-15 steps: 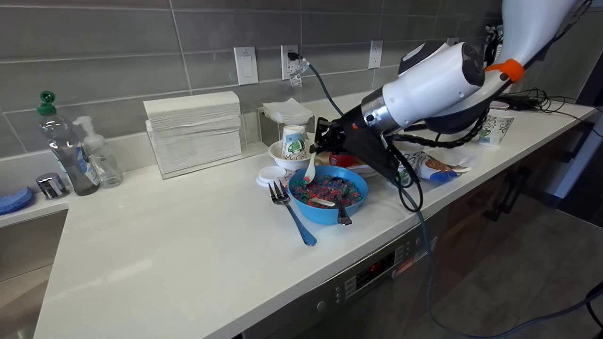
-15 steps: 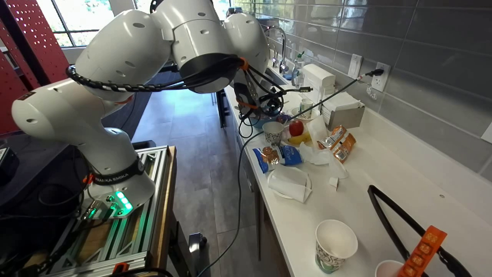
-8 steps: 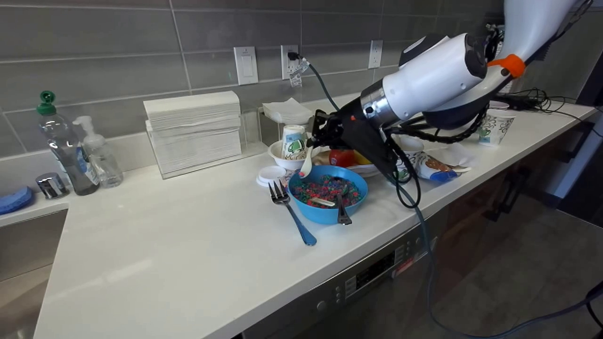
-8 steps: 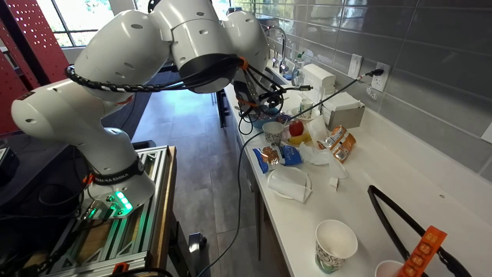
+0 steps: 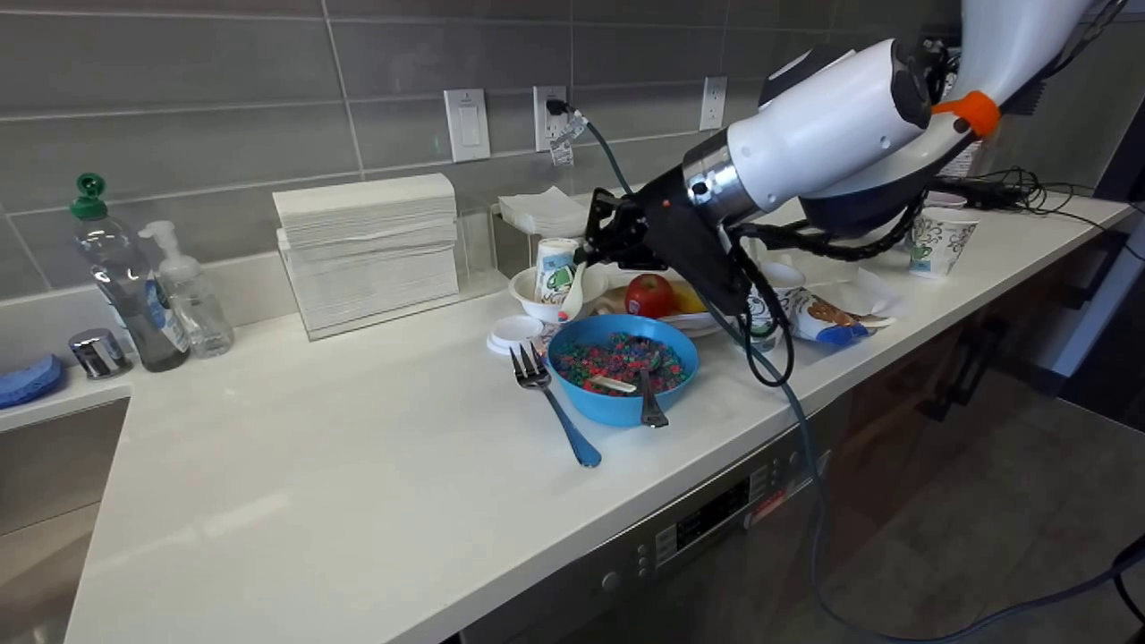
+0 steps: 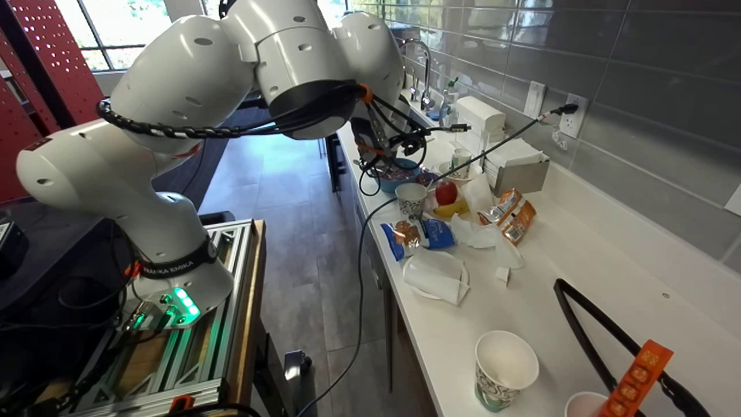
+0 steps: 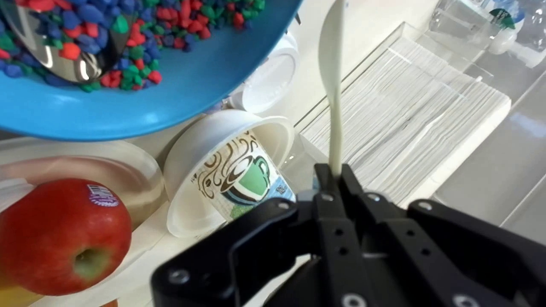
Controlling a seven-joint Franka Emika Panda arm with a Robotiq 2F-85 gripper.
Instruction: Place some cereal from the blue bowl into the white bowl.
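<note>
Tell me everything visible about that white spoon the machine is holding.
The white spoon looks plastic, with a slim handle that the gripper pinches. It slants steeply, scooping end down, a red piece, apparently cereal, at its tip. In an exterior view it overlaps the white bowl; whether they touch isn't clear.

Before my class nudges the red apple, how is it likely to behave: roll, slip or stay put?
The red apple will probably roll, being round. Its smooth-looking skin may make it a little slippery to grip. The banana close beside it might block rolling that way.
</note>
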